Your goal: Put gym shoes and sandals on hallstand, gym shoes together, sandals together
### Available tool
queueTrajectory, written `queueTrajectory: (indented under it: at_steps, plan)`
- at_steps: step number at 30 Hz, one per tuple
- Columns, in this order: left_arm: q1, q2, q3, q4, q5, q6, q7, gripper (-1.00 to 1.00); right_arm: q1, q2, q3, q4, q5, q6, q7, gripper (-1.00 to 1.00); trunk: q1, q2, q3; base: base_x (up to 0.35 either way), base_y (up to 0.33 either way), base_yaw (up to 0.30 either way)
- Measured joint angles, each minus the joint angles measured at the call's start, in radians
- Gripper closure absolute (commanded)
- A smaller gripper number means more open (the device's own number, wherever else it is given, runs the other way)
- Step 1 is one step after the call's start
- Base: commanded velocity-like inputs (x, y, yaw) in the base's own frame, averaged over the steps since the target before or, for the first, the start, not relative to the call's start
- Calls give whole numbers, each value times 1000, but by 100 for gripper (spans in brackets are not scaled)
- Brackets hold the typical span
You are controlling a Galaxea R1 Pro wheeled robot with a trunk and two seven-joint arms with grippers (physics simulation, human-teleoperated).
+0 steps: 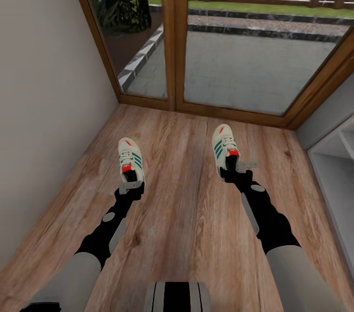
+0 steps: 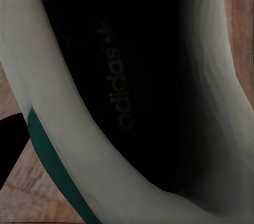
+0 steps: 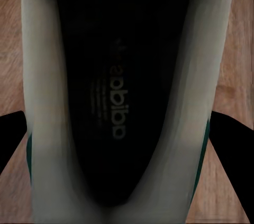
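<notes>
Two cream gym shoes with green stripes lie toes-away on the corridor floor [image 1: 182, 189]. My left gripper [image 1: 130, 186] is at the heel of the left gym shoe [image 1: 130, 155]. Its wrist view looks straight into that gym shoe [image 2: 69, 107], with one black finger [image 2: 8, 152] against the striped side. My right gripper [image 1: 237, 168] holds the heel of the right gym shoe [image 1: 223, 146]. There the black fingers [image 3: 10, 136] press both sides of the gym shoe [image 3: 39, 102]. The sandals are out of view.
A pale white shelf unit [image 1: 334, 159] stands along the right edge, cut off by the frame. A beige wall [image 1: 44, 105] runs along the left. Wood-framed glass doors [image 1: 174, 32] close the corridor end ahead.
</notes>
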Motion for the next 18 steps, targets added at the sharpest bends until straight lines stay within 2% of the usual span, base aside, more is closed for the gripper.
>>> queueTrajectory:
  at_steps: [4, 16, 18]
  plan:
    - [0, 0, 0, 0, 0, 0, 0, 100, 0, 0, 0, 0, 0, 0, 0, 100, 0, 0, 5, -139, 207, -206]
    - [1, 0, -1, 0, 0, 0, 0, 100, 0, 0, 0, 0, 0, 0, 0, 100, 0, 0, 21, -8, 11, -206]
    - [0, -1, -1, 0, 0, 0, 0, 100, 0, 0, 0, 0, 0, 0, 0, 100, -1, 0, 31, 0, 0, -206]
